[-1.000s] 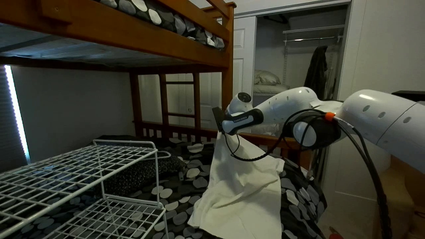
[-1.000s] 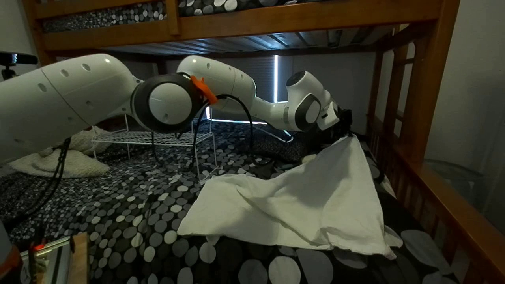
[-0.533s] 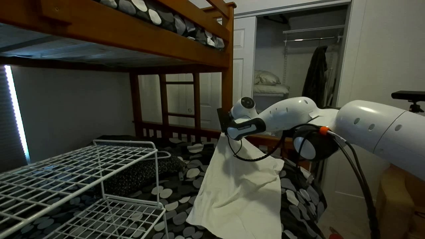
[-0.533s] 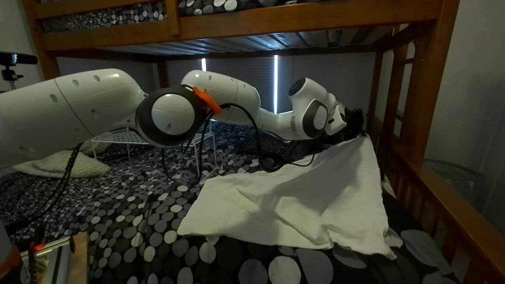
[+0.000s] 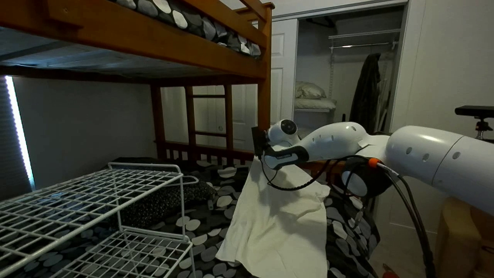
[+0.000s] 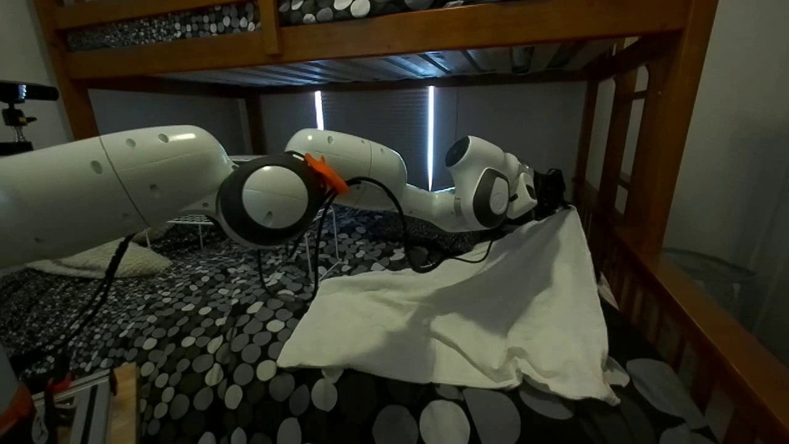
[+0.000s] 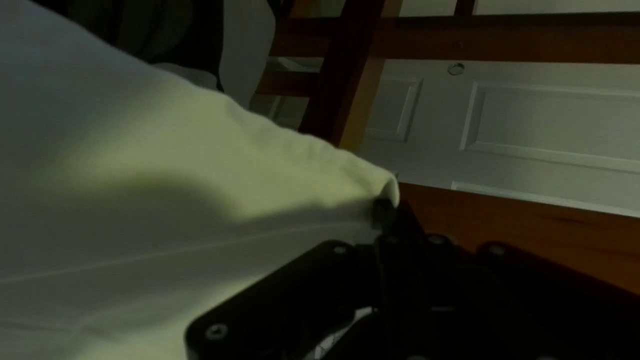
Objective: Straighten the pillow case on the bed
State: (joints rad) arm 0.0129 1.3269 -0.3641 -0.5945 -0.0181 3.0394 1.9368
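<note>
The pillow case [image 5: 281, 224], a cream-white wrinkled cloth, lies on the dark pebble-print bedding of the brown wooden bunk bed [image 6: 468, 28]. It also shows in an exterior view [image 6: 382, 320] and fills the left of the wrist view [image 7: 150, 165]. One corner is pulled up into a slope toward the bed's end rail. My gripper [image 7: 392, 215] is shut on that corner; the cloth folds over the fingertips. In an exterior view the gripper [image 6: 562, 200] holds the corner above the mattress. Folds remain along the near edge. The fingertips are mostly hidden in both exterior views.
A white wire rack [image 5: 181, 175] stands on the bed, with a dark speckled pillow [image 5: 154, 206] behind it. The slatted end rail [image 6: 684, 302] and ladder [image 5: 228, 123] are close to the gripper. The upper bunk hangs over the arm. A cream fleece [image 6: 117, 259] lies farther back.
The arm has come down, and the gripper has shifted a little toward the end rail with the held corner. The cloth's raised side looks much the same.
</note>
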